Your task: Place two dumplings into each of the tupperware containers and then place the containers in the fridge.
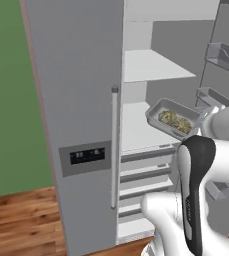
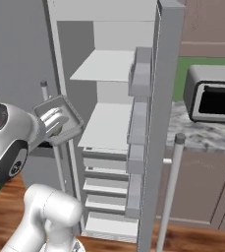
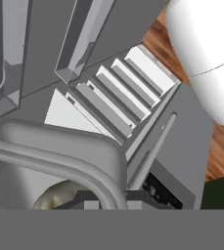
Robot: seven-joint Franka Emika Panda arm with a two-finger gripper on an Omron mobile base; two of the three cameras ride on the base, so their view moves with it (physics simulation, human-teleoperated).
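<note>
My gripper [image 1: 202, 114] is shut on the rim of the shallow grey tupperware container [image 1: 174, 119], which hangs tilted in the air in front of the fridge's middle white shelf [image 1: 136, 127]. Two tan-green dumplings [image 1: 169, 116] lie inside it. From the right, the tub [image 2: 66, 119] and gripper [image 2: 51, 121] sit just left of the open compartment. In the hand view the tub's rim [image 3: 59, 156] curves across the bottom, with one dumpling [image 3: 58, 193] beneath it. The fridge [image 1: 76, 100] has its left door shut and its right side open. The pale blue-green tub is out of view.
The fridge's open right door [image 2: 155, 123] carries several bins. The shut door has a long bar handle [image 1: 114, 150] and a dark display [image 1: 87, 156]. Drawers [image 2: 106, 172] lie below the shelf. A toaster oven [image 2: 213, 93] stands on the marble counter to the right.
</note>
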